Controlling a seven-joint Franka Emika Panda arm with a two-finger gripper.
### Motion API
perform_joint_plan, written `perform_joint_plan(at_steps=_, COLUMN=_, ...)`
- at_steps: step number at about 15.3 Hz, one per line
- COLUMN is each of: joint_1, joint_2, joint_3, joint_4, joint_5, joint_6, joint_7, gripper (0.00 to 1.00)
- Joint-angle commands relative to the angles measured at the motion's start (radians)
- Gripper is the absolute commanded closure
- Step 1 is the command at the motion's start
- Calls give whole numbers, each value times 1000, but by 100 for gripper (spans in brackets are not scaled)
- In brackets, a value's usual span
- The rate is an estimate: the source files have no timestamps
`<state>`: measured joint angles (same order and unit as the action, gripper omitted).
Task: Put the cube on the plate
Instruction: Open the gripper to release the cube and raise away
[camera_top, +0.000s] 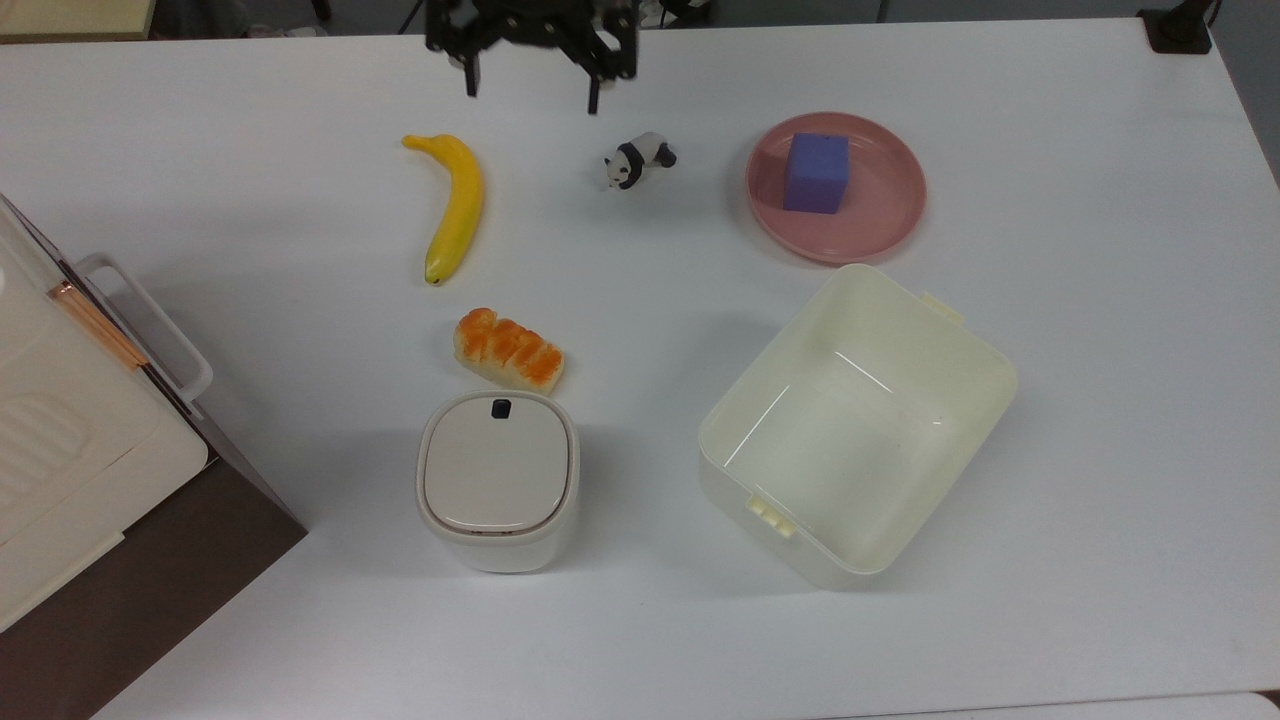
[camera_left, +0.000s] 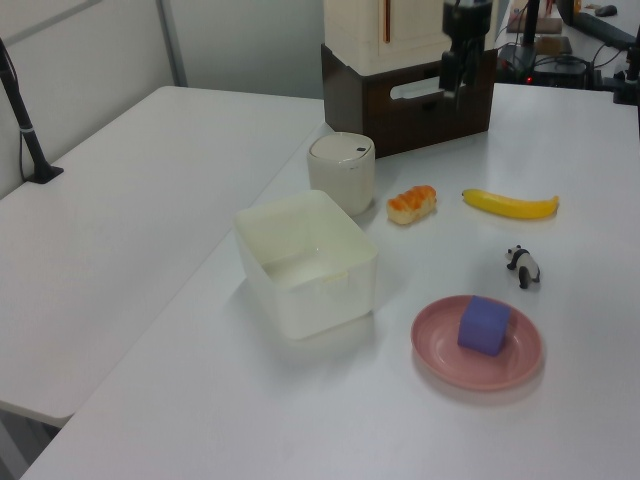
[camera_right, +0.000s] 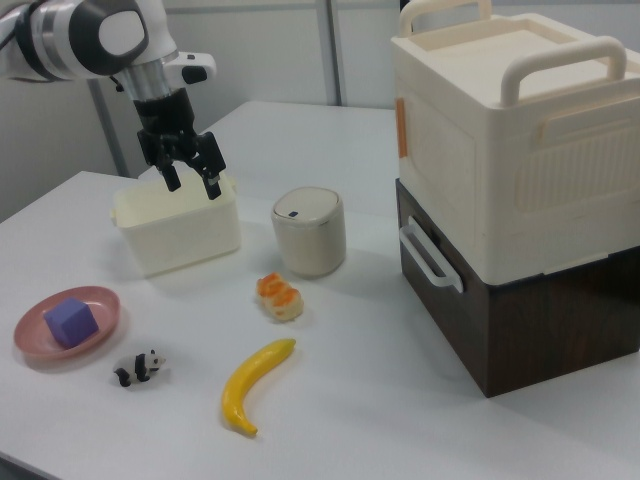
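Note:
The blue-purple cube (camera_top: 817, 172) stands on the pink plate (camera_top: 880, 226) at the top view's upper right, with nothing touching it. The left view has the cube (camera_left: 484, 325) on the plate (camera_left: 440, 352) near the front, and the right view has the cube (camera_right: 69, 321) on the plate (camera_right: 105, 304) at the lower left. My gripper (camera_top: 531, 90) is open and empty, high above the table's far edge, well to the top view's left of the plate, between banana and panda. In the right view the gripper (camera_right: 192, 182) hangs in front of the cream tub.
A toy panda (camera_top: 638, 158), a banana (camera_top: 455, 205) and a bread piece (camera_top: 508, 350) lie mid-table. A cream tub (camera_top: 740, 520) sits just below the plate in the top view. A small lidded bin (camera_top: 497, 478) and stacked storage boxes (camera_top: 60, 470) occupy the top view's left.

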<state>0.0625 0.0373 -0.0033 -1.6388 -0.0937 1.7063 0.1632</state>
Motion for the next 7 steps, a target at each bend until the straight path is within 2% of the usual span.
perform_joint_plan(at_steps=1, joint_1=-24, joint_2=-37, joint_3=-1, joint_4=-18, joint_5=93, joint_6=-39, joint_7=-28, gripper=0)
perform_joint_plan(at_steps=7, joint_1=-35, joint_2=-39, joint_3=6, joint_4=-18, joint_5=98, joint_6=-60, joint_7=-37, gripper=0)
